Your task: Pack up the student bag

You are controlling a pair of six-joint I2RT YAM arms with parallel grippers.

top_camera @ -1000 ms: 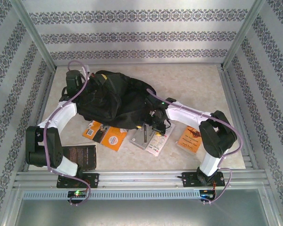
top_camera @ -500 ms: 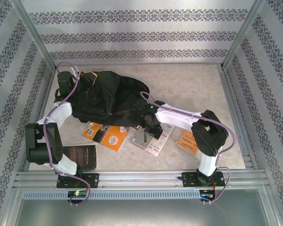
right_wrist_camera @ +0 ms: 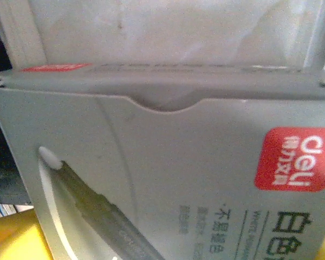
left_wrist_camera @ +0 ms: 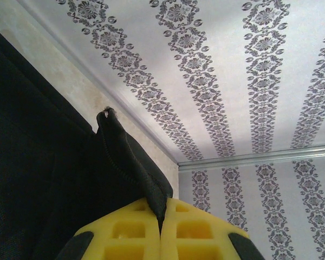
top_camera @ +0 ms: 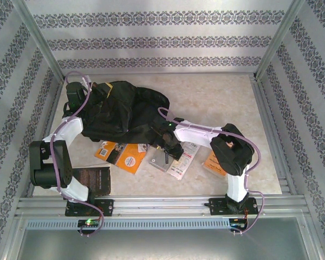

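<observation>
Two jobs in hand: pinches the student bag (top_camera: pixel 124 111), lying just behind the grey pen box (right_wrist_camera: pixel 168 179), in shut left jaws, poises right jaws over that box, spread wide; next likely needs closing, lifting, bagging.

A red label (right_wrist_camera: pixel 294 158) on the grey cardboard box (right_wrist_camera: pixel 151 162) is showing the brand "deli" in white, with small Chinese characters beneath; lower down, the box is carrying large dark Chinese print beginning "白"; lettering on the orange books (top_camera: pixel 131 158) is reading too small.
</observation>
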